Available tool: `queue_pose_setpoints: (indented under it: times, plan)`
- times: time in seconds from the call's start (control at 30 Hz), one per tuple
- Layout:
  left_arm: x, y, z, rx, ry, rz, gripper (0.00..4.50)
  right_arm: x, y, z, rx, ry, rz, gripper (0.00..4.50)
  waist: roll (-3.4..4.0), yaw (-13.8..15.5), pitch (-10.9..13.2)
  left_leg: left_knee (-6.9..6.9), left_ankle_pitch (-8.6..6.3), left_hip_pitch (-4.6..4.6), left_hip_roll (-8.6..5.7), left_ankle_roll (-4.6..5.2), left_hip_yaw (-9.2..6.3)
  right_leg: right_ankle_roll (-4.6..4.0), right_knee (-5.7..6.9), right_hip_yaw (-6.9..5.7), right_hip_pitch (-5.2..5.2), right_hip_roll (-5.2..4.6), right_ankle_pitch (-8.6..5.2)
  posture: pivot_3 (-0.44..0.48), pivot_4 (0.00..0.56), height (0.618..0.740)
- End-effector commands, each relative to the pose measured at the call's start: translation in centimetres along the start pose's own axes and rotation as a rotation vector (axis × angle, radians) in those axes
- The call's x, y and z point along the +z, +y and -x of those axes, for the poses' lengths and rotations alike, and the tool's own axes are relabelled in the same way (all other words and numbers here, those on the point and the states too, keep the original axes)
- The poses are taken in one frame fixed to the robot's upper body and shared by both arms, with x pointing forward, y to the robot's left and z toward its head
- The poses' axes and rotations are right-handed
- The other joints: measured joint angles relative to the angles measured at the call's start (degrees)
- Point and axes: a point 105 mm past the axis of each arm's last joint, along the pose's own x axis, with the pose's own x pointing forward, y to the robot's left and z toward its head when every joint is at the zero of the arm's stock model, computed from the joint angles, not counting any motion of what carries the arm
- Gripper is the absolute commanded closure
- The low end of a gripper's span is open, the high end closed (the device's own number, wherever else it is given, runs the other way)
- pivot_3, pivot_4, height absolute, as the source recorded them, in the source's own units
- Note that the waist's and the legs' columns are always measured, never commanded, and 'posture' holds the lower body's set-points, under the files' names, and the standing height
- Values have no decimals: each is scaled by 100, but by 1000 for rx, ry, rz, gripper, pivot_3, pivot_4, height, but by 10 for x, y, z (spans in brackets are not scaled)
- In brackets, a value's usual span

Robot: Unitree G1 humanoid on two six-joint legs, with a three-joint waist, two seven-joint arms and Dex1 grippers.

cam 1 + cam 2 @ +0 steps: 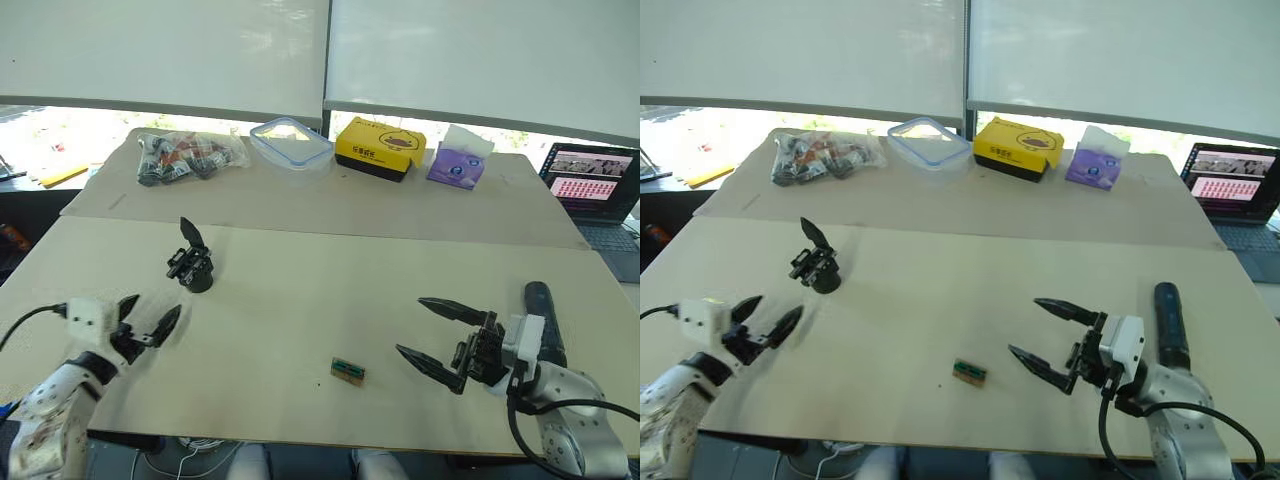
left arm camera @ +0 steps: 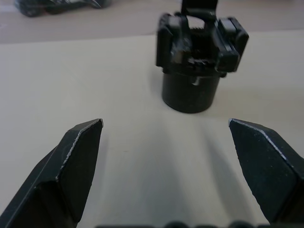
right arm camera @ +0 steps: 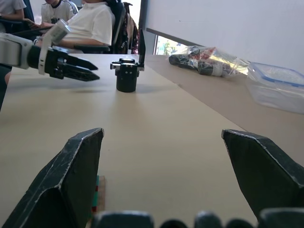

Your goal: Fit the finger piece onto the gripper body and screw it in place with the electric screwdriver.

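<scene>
The gripper body (image 1: 192, 270), a chunky black block on a round base, stands on the table's left half. The finger piece (image 1: 190, 233) rises upright from its top, pointed tip upward. My left gripper (image 1: 155, 306) is open just on the near side of the gripper body (image 2: 192, 57), pointing at it with a gap between them. The electric screwdriver (image 1: 540, 308) lies on the table at the right, partly behind my right arm. My right gripper (image 1: 409, 325) is open and empty over the table, pointing left, with the screwdriver beside its wrist.
A small green-and-brown block (image 1: 347, 371) lies near the front edge, left of my right gripper. Along the back are a bag of parts (image 1: 190, 155), a clear lidded container (image 1: 291, 142), a yellow box (image 1: 380, 148), a purple tissue pack (image 1: 458, 162) and a laptop (image 1: 595, 190). People (image 3: 90, 23) sit beyond the table's left side.
</scene>
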Motion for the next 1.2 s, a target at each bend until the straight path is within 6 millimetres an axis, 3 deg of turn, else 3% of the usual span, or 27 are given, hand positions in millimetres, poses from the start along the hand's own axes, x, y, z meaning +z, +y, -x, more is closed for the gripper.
queue_pose_setpoints:
  times: [0.03,0.33,0.7,0.8,0.9,1.03,1.2]
  plan:
    - [-1,-4,-14,-1,28,-2,0,3,-3,2,-14,-25,34,101,0,-4,0,1,0,0,0,0,0,0,0,0,0,0,0,0,150,740]
    - [2,-15,-56,16,34,-62,0,-8,-3,8,-12,-36,29,101,4,43,-3,4,7,0,-2,10,0,4,-1,-1,8,0,1,0,150,740]
    - [-9,-29,-79,-23,28,-60,0,-12,0,10,-24,-32,35,101,91,163,-52,5,8,3,-5,10,-1,12,-1,-1,13,-1,1,0,150,740]
    - [-13,-31,-83,-33,30,-58,834,-14,1,10,-19,-22,30,0,109,189,-62,7,8,6,-7,10,-2,14,-5,-1,22,-2,0,0,150,740]
    - [-17,-35,-84,-60,27,-48,2156,-13,2,10,-11,-15,32,0,113,190,-65,6,3,32,-9,2,-4,17,-13,-1,48,-3,-2,0,150,740]
    - [3,-45,-82,-103,-89,-100,2200,-11,-2,14,-21,-2,43,0,114,178,-65,4,0,58,-9,-2,-3,16,-26,-1,72,-6,-5,0,150,740]
    - [31,-98,-88,-257,-190,-156,2200,-11,-4,25,-12,40,51,0,106,241,-61,3,0,35,-14,-2,-4,23,-34,-1,73,-10,-9,0,150,740]
